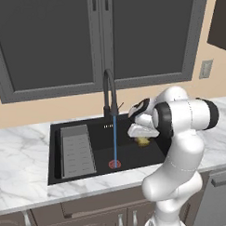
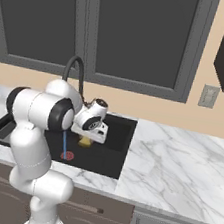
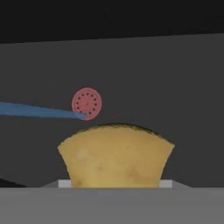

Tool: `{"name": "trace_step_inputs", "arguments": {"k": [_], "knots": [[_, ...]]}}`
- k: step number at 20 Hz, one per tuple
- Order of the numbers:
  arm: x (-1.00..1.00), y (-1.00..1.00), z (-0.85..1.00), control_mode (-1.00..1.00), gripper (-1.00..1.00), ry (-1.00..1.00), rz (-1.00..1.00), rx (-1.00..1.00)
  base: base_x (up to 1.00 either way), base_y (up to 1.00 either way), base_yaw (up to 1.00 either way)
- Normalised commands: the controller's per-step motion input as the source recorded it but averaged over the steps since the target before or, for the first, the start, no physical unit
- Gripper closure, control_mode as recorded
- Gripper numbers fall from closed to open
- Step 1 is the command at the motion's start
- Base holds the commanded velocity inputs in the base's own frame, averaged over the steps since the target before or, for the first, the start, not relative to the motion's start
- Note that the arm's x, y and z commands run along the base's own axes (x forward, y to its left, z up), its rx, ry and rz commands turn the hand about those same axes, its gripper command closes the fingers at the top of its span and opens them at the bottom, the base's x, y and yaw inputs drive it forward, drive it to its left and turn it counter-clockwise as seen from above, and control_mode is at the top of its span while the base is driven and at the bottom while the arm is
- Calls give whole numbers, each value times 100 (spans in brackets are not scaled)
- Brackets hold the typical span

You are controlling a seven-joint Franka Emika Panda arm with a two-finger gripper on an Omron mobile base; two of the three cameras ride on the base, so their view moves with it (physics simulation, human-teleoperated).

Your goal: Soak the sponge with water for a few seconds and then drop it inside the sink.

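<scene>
Hand view puts the sponge (image 3: 116, 156) right at the claw (image 3: 116, 186), a yellow-brown block pinched in at its sides and clamped between the two fingers, so the claw's fingers stand wide apart around it. Beyond the sponge lies the dark floor of the sink (image 3: 175, 87), with the red-ringed drain (image 3: 87, 103) ahead of the claw and slightly to the left in this view. The water (image 3: 39, 110) runs as a thin blue stream across the left of this view and ends at the drain, apart from the sponge.

From the left base view, the claw (image 1: 143, 140) hangs over the right part of the basin with the sponge (image 1: 143, 141) below it, above the sink floor. The blue stream (image 1: 115, 138) falls straight from the black arched faucet (image 1: 108, 94) to the drain (image 1: 115, 164), to the left of the claw in this view and not touching the sponge. A grey ribbed rack (image 1: 77, 150) lies in the basin farther out on that same side, past the stream. Around the sink spreads the marble table (image 1: 21, 156), and dark cabinet doors (image 1: 51, 38) stand on the wall behind the faucet.
</scene>
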Motion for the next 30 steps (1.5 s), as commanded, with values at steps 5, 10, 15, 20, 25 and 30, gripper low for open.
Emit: {"name": "trace_step_inputs", "arguments": {"k": [5,10,15,20,25,30], "knots": [[6,-2,-43,-100,100,-2,-13,-16,0,0,0],[14,-18,-25,-100,100,0,-10,-8,0,0,0],[8,-22,0,-100,100,0,-8,-2,0,0,0],[15,-24,-4,-100,100,1,-7,-1,0,0,0],[23,-25,-9,-100,100,1,-8,-4,0,0,0],[26,-13,-13,-100,100,1,-6,-6,0,0,0]]}}
